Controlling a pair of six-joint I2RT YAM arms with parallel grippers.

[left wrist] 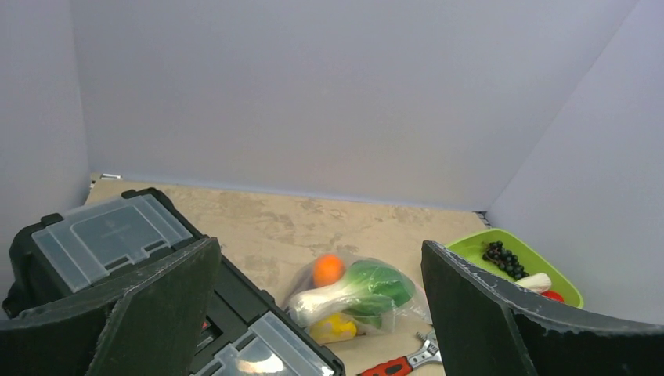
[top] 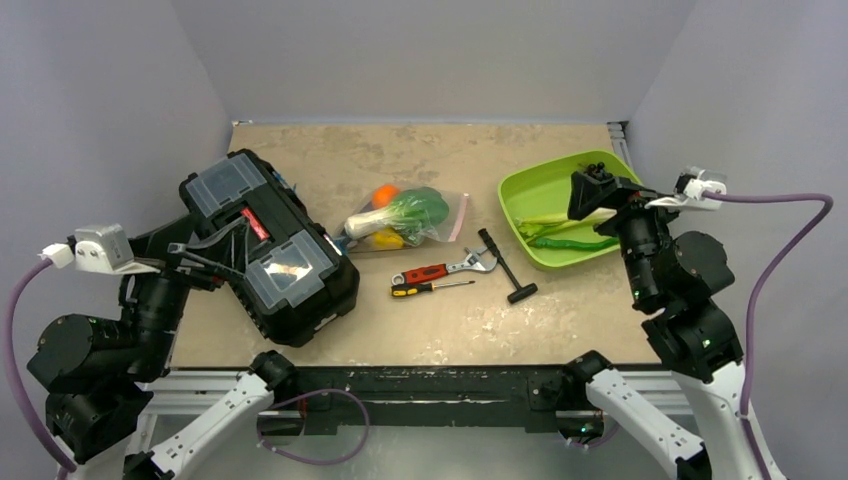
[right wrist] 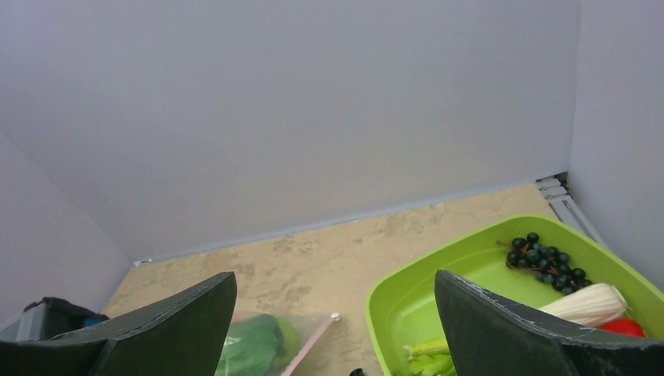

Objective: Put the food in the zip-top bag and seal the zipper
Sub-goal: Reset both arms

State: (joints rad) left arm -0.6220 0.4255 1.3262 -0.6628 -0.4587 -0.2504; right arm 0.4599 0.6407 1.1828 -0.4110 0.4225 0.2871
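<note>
The clear zip-top bag lies on the table in the middle. It holds an orange ball, a bok choy and a yellow piece. Its pinkish zipper runs along the right edge and also shows in the right wrist view. Dark grapes and green stalks lie in the lime-green tray. My left gripper is open and empty over the toolbox, left of the bag. My right gripper is open and empty above the tray.
A black toolbox with clear lid compartments stands at the left. A red-handled wrench, a screwdriver and a black T-handle tool lie in front of the bag. A white piece and a red piece lie in the tray.
</note>
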